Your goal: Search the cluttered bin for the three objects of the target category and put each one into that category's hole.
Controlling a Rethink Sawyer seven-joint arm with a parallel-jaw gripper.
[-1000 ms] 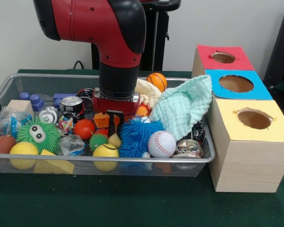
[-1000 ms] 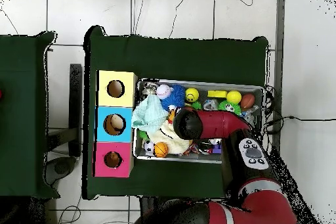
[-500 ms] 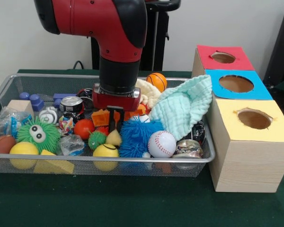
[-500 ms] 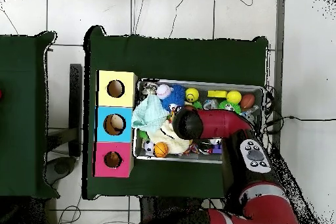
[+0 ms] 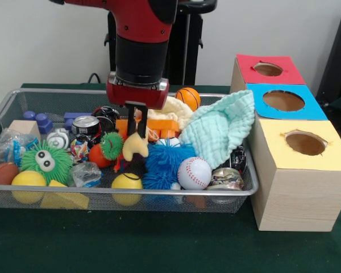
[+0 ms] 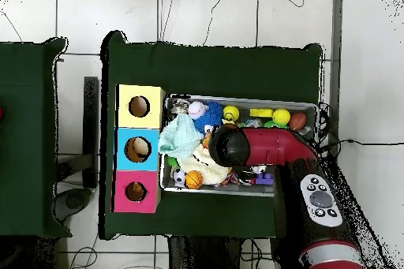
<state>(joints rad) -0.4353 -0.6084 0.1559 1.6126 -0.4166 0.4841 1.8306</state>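
The end effector (image 5: 136,132) is gripping a pale yellow toy (image 5: 136,147) by its top, dangling it above the wire bin (image 5: 159,192), where so narrow a pinch is risking a drop among the clutter.

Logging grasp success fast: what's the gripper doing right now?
Gripper: shut on the pale yellow toy, lifted above the clutter in the wire bin.
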